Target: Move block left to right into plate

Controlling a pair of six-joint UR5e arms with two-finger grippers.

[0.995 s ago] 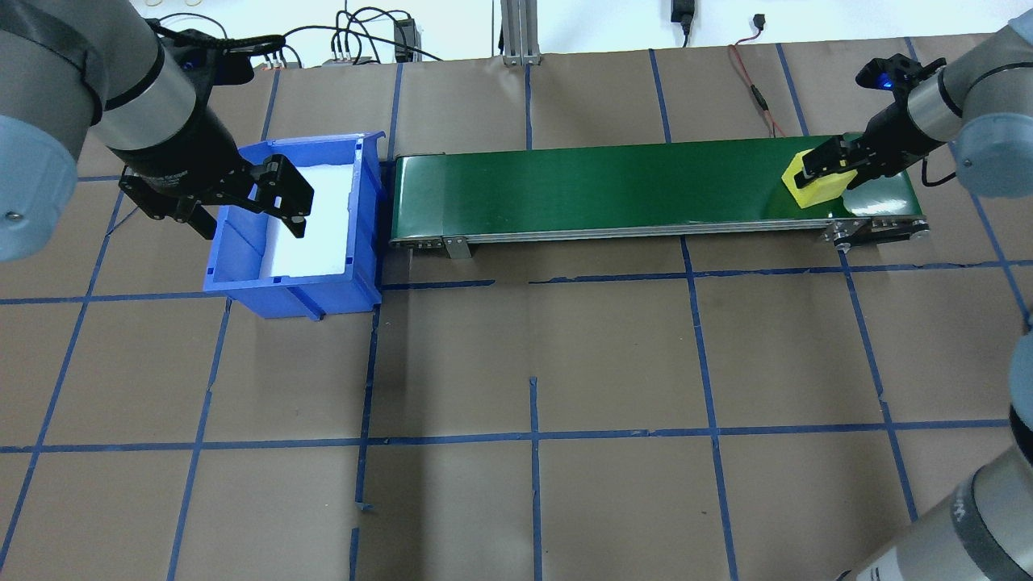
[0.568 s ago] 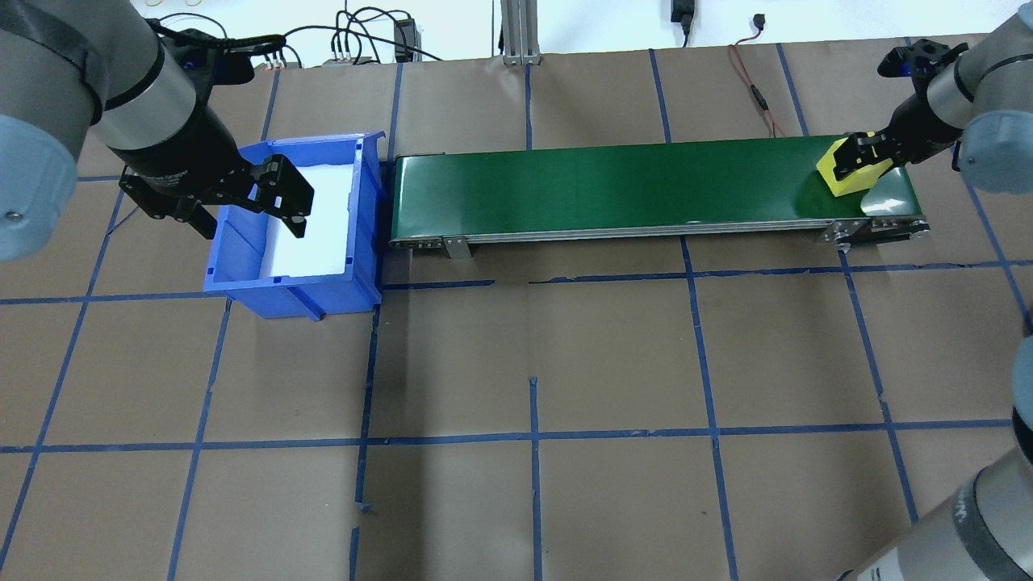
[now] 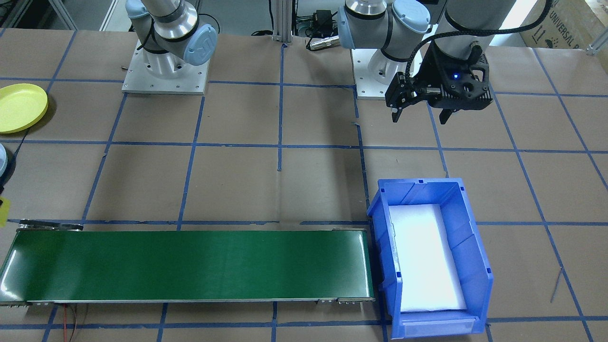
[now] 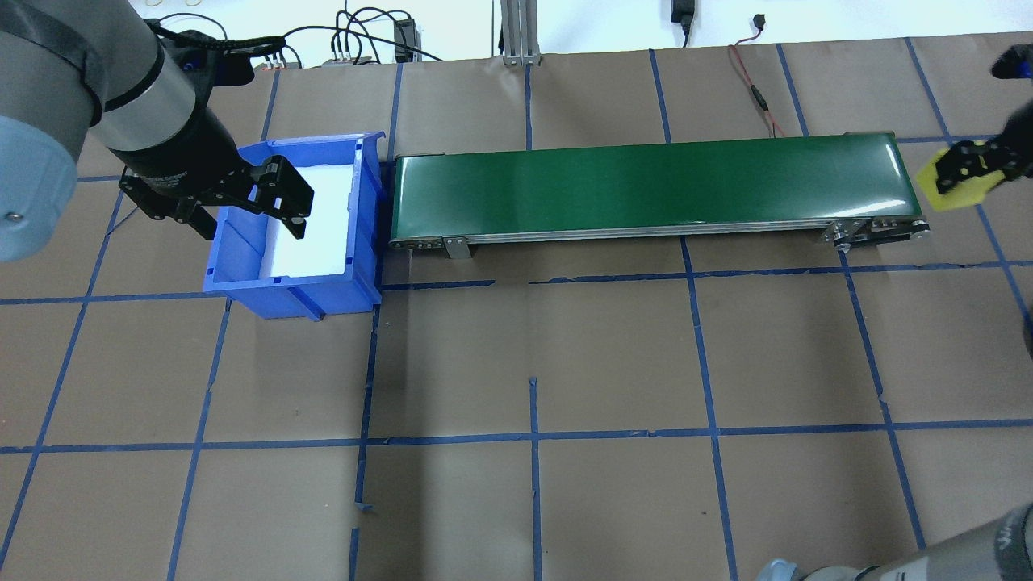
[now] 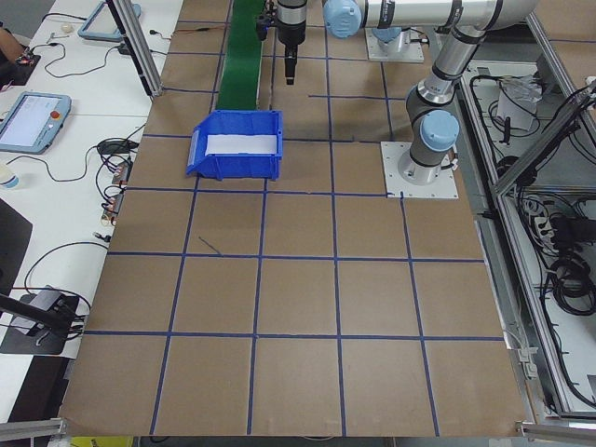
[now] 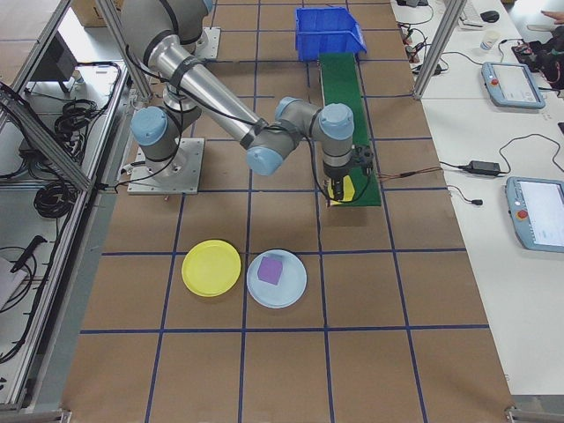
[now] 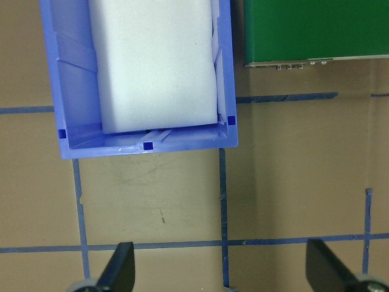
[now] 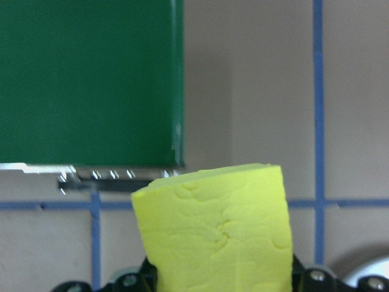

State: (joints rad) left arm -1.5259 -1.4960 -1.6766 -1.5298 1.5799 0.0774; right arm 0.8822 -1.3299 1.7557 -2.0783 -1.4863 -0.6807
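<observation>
At the right edge of the overhead frame, the right gripper (image 4: 972, 165) is clenched on the yellow foam block (image 4: 951, 179), carried just past the end of the long green conveyor belt (image 4: 654, 187). The round yellow plastic plate (image 6: 211, 268) lies lower left in the right-side view, beside a pale blue plate (image 6: 277, 278) bearing what looks like a purple block (image 6: 270, 271). Farther along, the left gripper (image 4: 242, 208) hangs with jaws spread by the blue plastic bin (image 4: 294, 278).
</observation>
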